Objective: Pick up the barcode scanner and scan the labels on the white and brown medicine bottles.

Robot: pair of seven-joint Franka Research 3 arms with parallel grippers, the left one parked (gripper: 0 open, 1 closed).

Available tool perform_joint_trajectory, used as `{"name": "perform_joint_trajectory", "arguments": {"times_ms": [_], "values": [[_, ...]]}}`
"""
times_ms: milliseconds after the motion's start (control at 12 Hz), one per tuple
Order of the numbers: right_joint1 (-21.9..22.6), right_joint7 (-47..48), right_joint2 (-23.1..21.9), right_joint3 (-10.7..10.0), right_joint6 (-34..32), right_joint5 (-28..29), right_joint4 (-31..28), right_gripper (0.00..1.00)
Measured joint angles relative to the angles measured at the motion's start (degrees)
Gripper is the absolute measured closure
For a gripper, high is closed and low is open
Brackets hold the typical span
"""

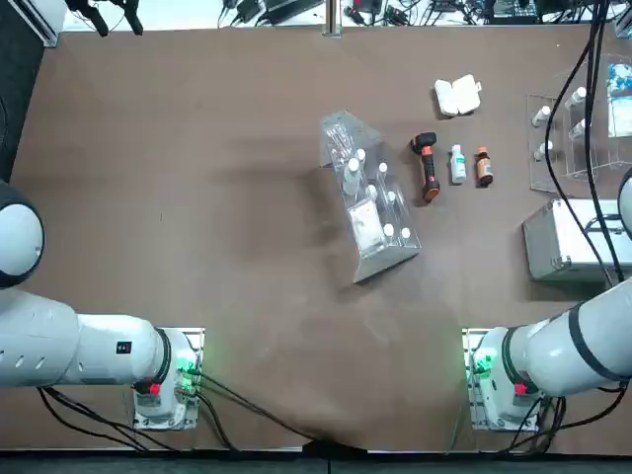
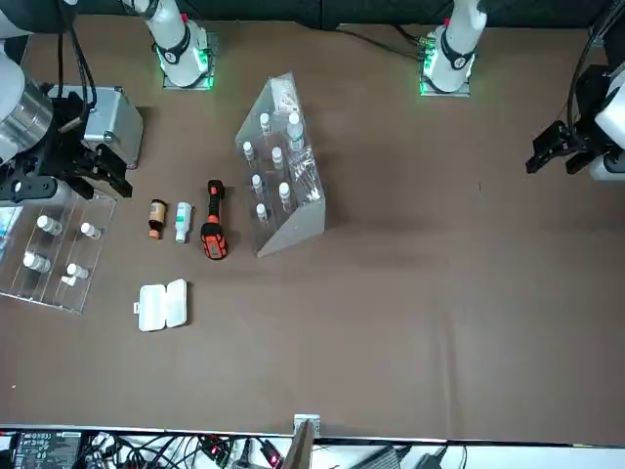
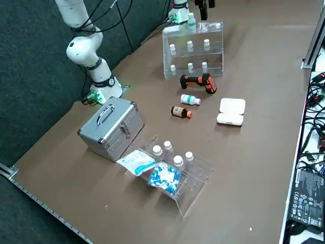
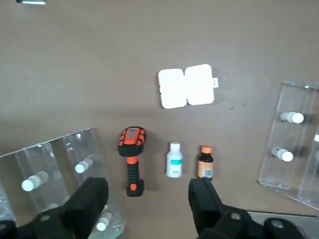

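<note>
1 scanner [image 4: 131, 160] | 2 bottles: white [image 4: 174, 159], brown [image 4: 205, 161] | right gripper [image 4: 149, 191] raised above them, fingers [image 4: 203, 199] released

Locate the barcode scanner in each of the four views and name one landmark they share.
Top view: the scanner lies right of centre, left of the white bottle.
Front view: scanner left of centre, right of the white bottle.
Right side view: scanner upper middle, beyond the white bottle.
Right wrist view: scanner beside the white bottle, ahead of the open right gripper.
Shared landmark: the white bottle.
</note>
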Motion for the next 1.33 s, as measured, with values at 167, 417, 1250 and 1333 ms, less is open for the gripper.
{"name": "perform_joint_trajectory", "arguments": {"times_ms": [167,417,1250,1333], "values": [[-0.87,0.07,-0.68,0.33,-1.71,-1.51,-0.35,0.00],[-6.66,0.14,-4.12,4.59,-3.73,-3.77,-5.67,0.00],[-18.37,-1.56,-13.22,13.88,1.62,-3.31,-18.18,0.00],[-18.31,-1.56,-13.19,14.04,1.96,-3.16,-18.18,0.00]]}}
